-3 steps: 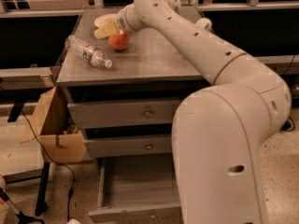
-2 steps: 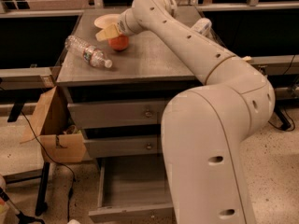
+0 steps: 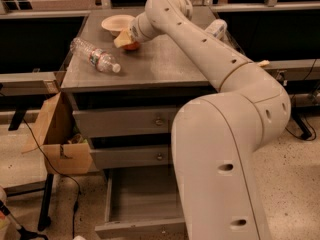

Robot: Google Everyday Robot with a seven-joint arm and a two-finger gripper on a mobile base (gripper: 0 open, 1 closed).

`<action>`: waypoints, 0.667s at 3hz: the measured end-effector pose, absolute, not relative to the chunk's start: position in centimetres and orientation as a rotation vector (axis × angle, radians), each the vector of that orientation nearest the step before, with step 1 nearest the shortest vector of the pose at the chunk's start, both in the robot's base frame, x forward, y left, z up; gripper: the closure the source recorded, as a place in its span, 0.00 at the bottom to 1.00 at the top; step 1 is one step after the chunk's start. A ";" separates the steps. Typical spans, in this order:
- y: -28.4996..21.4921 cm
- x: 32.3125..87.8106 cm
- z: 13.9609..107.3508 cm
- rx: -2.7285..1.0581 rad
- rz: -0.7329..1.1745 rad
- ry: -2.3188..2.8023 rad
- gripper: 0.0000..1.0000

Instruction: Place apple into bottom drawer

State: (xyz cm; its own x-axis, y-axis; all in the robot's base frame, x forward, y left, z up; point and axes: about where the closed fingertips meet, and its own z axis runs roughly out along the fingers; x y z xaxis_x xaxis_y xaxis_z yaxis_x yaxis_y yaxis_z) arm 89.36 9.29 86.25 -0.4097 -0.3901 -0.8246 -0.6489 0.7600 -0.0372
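The bottom drawer (image 3: 144,199) stands open, yet the apple (image 3: 132,46) sits on the cabinet top (image 3: 165,61) beneath the gripper (image 3: 123,38), whose hold I cannot make out; the lift and the lowering are not yet done.

the arm (image 3: 220,74) is cream-white with small dark dots along its shell. the gripper (image 3: 124,38), a pale yellowish tan, sits over the apple (image 3: 132,46) on the cabinet top (image 3: 165,64), just beside the bowl (image 3: 116,22). the apple shows red-orange and the bowl is plain beige. the bottle (image 3: 95,57) is clear, with a white label and white cap. the cabinet top is flat grey, and so is the bottom drawer (image 3: 145,196). the cardboard box (image 3: 57,134) is brown. the floor (image 3: 300,174) is beige with dark speckles.
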 end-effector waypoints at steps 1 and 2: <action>8.7 89.0 86.5 -0.785 0.373 2.043 0.56; 7.4 88.1 88.1 -0.775 0.381 1.994 0.79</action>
